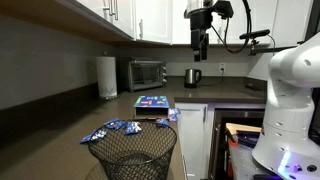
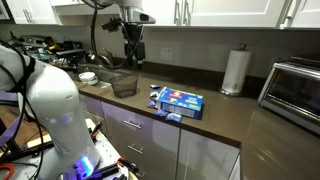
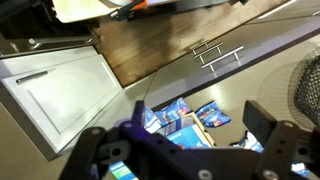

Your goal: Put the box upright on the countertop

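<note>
The blue box (image 1: 152,103) lies flat on the dark countertop (image 1: 80,120), printed face up; it also shows in an exterior view (image 2: 180,101) and partly in the wrist view (image 3: 160,122), behind my fingers. My gripper (image 1: 201,47) hangs high above the counter, well above the box, also seen in an exterior view (image 2: 131,55). Its fingers are spread apart with nothing between them; in the wrist view the gripper (image 3: 190,135) frames the box below.
Small blue-white snack packets (image 1: 112,129) lie around the box. A black wire mesh basket (image 1: 133,152) stands at the counter's end. A silver toaster oven (image 1: 148,73), a paper towel roll (image 1: 107,76) and a kettle (image 1: 193,76) stand at the back wall. White cabinets hang overhead.
</note>
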Robot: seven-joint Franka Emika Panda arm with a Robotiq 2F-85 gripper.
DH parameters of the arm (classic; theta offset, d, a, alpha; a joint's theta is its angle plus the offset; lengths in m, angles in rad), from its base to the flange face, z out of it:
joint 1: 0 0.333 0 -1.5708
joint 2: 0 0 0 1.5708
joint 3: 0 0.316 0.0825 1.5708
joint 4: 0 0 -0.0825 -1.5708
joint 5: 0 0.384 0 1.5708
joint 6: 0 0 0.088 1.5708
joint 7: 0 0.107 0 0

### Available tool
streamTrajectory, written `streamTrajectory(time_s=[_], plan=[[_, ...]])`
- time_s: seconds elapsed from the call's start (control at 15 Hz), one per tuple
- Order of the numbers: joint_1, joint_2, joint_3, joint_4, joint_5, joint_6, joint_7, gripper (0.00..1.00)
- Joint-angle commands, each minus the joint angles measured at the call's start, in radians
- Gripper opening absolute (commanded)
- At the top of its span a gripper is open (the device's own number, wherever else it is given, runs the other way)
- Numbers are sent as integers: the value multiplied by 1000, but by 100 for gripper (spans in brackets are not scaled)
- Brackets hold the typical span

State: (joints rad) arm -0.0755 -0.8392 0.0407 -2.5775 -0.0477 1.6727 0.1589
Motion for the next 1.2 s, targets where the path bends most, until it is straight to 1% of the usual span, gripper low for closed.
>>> streamTrajectory(time_s=[0.0,0.47,0.67,0.8,1.0,1.13], plan=[[4,1,-3,2,-2,-2,2,100],[4,1,-3,2,-2,-2,2,100],[16,41,42,4,-10,34,32,100],[28,87,88,14,-23,67,48,100],[40,178,174,36,-63,117,98,100],[42,258,241,59,-133,147,152,100]])
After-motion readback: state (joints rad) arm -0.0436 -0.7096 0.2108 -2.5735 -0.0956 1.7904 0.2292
